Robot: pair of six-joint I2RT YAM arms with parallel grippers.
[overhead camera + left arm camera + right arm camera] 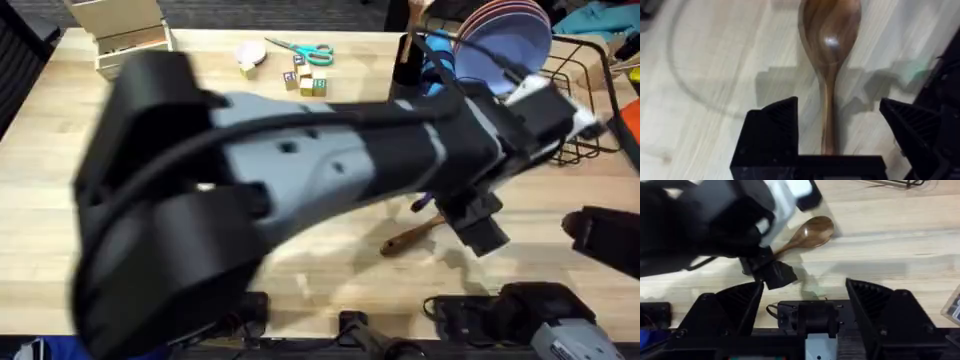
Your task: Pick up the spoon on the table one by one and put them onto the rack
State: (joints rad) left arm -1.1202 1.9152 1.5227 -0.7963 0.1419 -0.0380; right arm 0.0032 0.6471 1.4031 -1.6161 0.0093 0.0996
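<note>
Left arm poised over a wooden spoon, the rack waiting at the table's far right corner.

Starting at the left, our left gripper (837,132) has its fingers spread wide, holding nothing, with the spoon (829,60) lying flat on the table (710,100) and its slim handle running straight between them; we judge this straddle is chosen so that closing will pinch the handle across its narrow width. The arm reaches across the middle from its base at the near left edge, and hides much of the table from above. Further right, our right gripper (805,300) hangs released and empty by the near right edge, clear of the work. Scissors (303,50) and small blocks (305,83) sit along the far edge, out of the way; the rack (585,95), already carrying plates (510,40), stands beyond the spoon with open table between.
</note>
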